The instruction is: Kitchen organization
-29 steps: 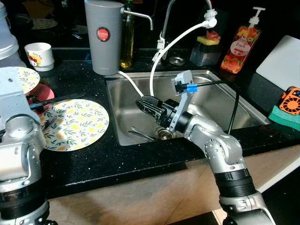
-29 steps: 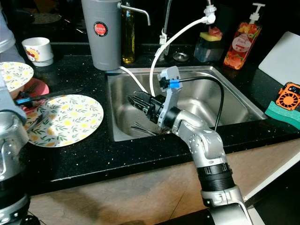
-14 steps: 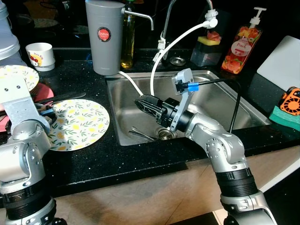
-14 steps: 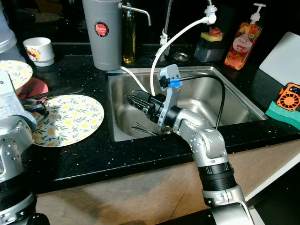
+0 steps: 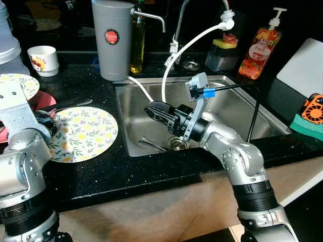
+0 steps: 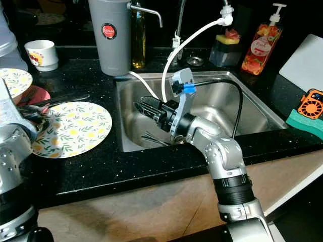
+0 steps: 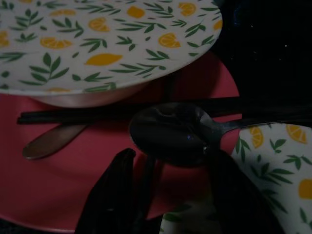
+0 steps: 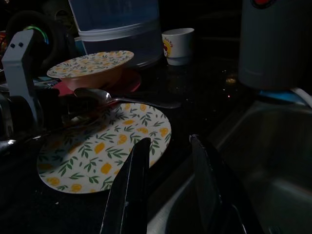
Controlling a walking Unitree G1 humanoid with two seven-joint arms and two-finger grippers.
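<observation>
Left end effector (image 7: 165,195) is poised low over the pink plate (image 7: 73,185), its fingers apart around the bowl of a dark spoon (image 7: 168,134) that lies across that plate and onto the floral plate (image 5: 83,133); nothing is clamped yet. Black chopsticks (image 7: 97,114) lie just behind the spoon, beside a floral bowl (image 7: 97,44) stacked on the pink plate. If the fingers are closed here, the rounded spoon bowl could be squeezed out sideways, or the chopsticks could be caught along with it and dragged. A lift with a poor hold could see the spoon dropped onto the crockery.

Right end effector (image 5: 157,112) is held over the sink (image 5: 237,108), fingers apart and empty, near the white hose (image 5: 171,63); a careless swing could snag that hose. More cutlery (image 5: 151,144) lies on the sink floor.
</observation>
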